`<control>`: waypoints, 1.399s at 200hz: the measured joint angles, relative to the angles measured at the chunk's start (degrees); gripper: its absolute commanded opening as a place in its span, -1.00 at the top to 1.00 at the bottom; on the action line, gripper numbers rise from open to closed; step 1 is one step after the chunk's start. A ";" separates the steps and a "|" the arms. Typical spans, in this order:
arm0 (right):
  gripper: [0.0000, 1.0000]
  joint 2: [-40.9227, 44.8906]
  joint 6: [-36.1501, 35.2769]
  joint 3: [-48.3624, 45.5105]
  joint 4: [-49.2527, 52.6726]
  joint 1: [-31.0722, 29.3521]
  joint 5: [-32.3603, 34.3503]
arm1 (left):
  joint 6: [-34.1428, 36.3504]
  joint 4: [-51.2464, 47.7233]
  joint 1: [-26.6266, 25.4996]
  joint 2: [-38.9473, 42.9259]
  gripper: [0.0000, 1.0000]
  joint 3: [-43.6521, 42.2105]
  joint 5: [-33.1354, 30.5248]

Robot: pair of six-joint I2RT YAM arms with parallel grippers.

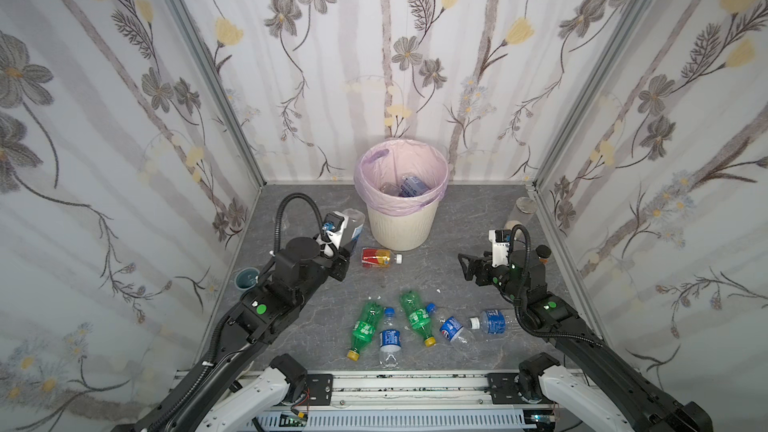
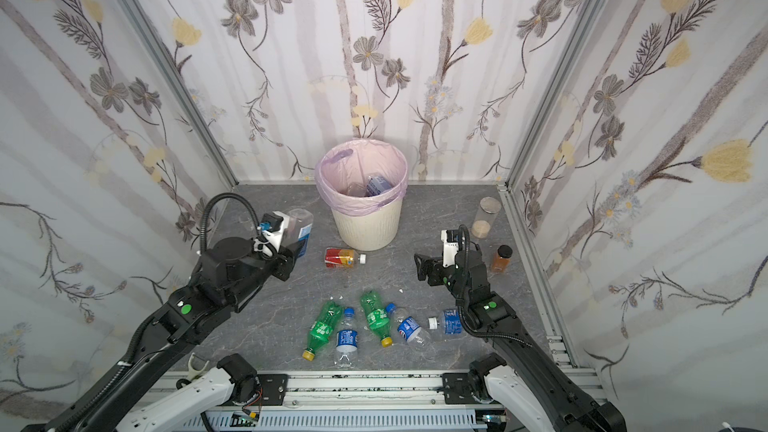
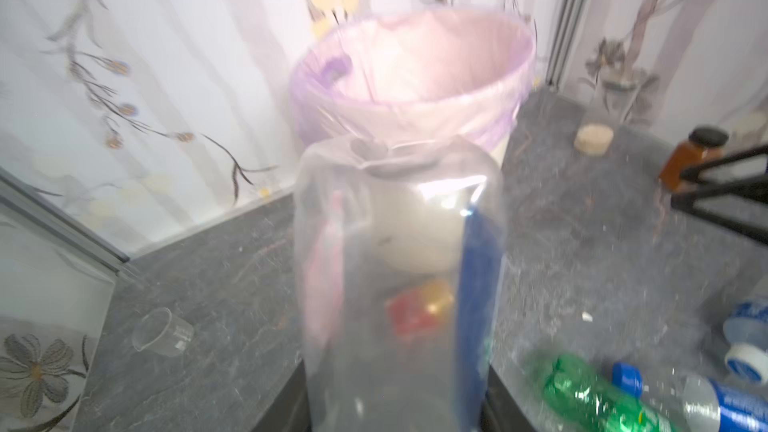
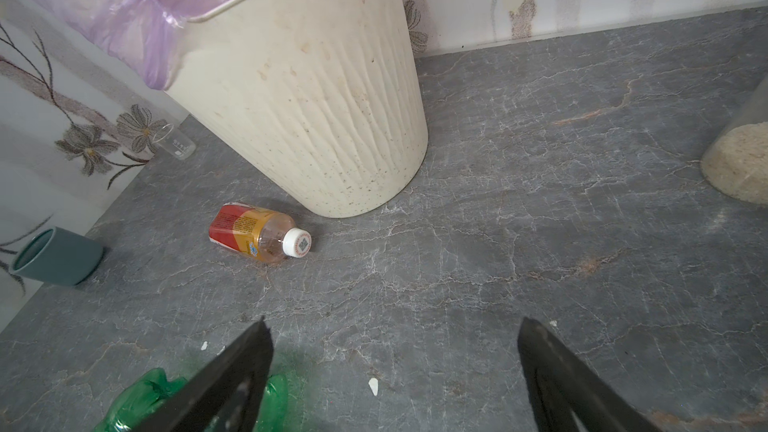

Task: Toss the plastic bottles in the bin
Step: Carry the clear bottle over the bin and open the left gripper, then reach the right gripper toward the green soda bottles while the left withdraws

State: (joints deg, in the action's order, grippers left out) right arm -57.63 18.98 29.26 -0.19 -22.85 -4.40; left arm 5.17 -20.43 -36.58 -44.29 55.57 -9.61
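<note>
Beside bin (image 1: 401, 226), left hand (image 1: 348, 243) pinching clear bottle (image 1: 354, 221), right hand (image 1: 464, 264) spread over open floor (image 1: 436, 243), 5 bottles (image 1: 417, 317) near front edge.

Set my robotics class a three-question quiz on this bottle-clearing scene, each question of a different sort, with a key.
1. True or false: the left gripper is shut on a clear blue-labelled bottle near the bin.
2. How many green bottles lie on the table?
3. Which bottle lying on the table is nearest the bin? A. a green one. B. the red-and-yellow bottle. C. the one in the left gripper.

Key: 1 true; 2 two; 3 B.
</note>
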 measured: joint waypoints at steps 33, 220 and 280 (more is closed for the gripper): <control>-0.79 -0.96 -0.70 0.11 -0.13 -0.02 -2.25 | -3.91 9.64 1.64 -8.11 0.09 11.85 -1.09; -0.79 -9.16 -2.78 11.72 13.33 -15.08 -5.20 | -8.55 14.16 5.16 -17.55 -1.00 9.03 -1.18; -0.66 -19.06 -1.86 13.66 22.56 -22.56 -6.19 | -10.62 13.05 6.71 0.22 -1.00 -10.91 -4.46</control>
State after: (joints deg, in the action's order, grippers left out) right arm -76.69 17.12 42.92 22.37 -45.41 -10.59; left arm -5.45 -7.38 -29.87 -44.07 44.66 -14.06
